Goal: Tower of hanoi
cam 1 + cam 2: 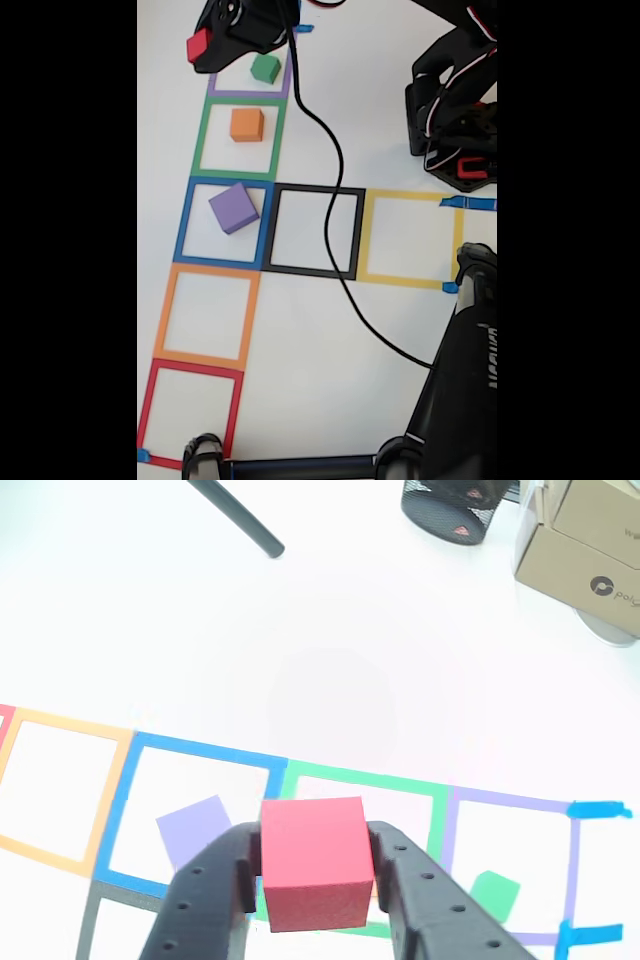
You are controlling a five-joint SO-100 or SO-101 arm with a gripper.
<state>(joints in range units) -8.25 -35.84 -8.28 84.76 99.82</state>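
Red block (314,863) sits clamped in our tool (205,47) at upper left; we should keep it level, lower squarely, release gently.

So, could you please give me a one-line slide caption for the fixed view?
Gripper holds the red block near the purple square; green, orange and purple blocks sit in separate squares.

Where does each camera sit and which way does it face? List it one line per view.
Fixed view: high up, looking down on the taped squares; the tool holds the red block at top.
Other view: rides behind the tool, looking forward and down past the red block.
Shared: purple block, green block.
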